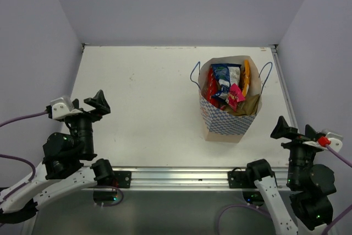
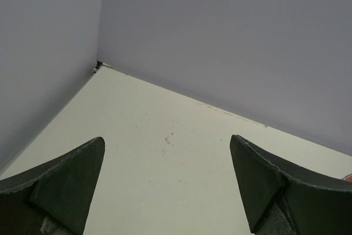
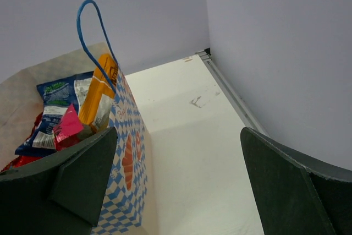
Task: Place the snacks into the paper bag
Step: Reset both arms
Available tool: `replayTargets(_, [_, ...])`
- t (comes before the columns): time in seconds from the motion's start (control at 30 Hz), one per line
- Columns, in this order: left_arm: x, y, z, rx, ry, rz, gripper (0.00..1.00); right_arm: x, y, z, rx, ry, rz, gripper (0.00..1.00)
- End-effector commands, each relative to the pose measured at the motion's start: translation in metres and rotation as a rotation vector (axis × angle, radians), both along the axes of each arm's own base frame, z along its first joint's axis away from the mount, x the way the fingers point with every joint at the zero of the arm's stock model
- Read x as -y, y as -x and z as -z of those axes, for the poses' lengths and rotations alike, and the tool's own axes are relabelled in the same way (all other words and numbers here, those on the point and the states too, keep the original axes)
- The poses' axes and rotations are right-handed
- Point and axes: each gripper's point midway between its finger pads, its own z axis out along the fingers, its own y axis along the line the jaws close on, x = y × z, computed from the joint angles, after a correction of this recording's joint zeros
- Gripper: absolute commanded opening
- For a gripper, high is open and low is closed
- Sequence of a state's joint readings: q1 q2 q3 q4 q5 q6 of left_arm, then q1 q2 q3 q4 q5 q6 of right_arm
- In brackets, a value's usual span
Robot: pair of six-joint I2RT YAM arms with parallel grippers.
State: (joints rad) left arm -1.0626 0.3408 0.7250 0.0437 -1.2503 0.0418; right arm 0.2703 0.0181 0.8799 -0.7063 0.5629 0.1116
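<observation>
The paper bag (image 1: 225,123) stands upright at the right of the table, tan with a blue-and-white pattern and blue cord handles. Several snacks stick out of its open top: a red packet (image 1: 211,87), a blue one (image 1: 223,75), a pink one (image 1: 236,96) and an orange one (image 1: 245,77). The bag (image 3: 125,158) also shows in the right wrist view with the blue (image 3: 55,105), orange (image 3: 99,93) and pink (image 3: 68,126) packets in it. My left gripper (image 1: 87,103) is open and empty near the table's left edge. My right gripper (image 1: 296,130) is open and empty, to the right of the bag.
Grey walls close the table on the left, back and right. A metal rail (image 1: 181,177) runs along the near edge between the two arm bases. The left wrist view shows only bare table (image 2: 165,158) and the back-left corner.
</observation>
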Motion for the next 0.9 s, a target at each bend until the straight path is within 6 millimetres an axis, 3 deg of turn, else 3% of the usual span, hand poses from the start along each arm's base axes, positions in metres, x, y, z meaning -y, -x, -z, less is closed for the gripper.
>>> replayTargets(0.0, [-0.013, 0.005, 0.023, -0.038, 0.054, -0.055, 1.00, 0.008, 0.006, 0.006, 0.005, -0.005, 0.037, 0.98])
replayTargets(0.23, [-0.024, 0.009, 0.048, -0.066, 0.065, -0.102, 1.00, 0.000, -0.002, 0.012, -0.010, 0.014, 0.000, 0.99])
replayTargets(0.57, [-0.023, 0.009, 0.043, -0.065, 0.016, -0.080, 1.00, 0.000, -0.002, 0.007, -0.009, 0.031, -0.004, 0.99])
replayTargets(0.87, [-0.027, 0.008, 0.061, -0.078, -0.022, -0.126, 1.00, -0.003, -0.016, 0.002, -0.033, 0.054, 0.003, 0.98])
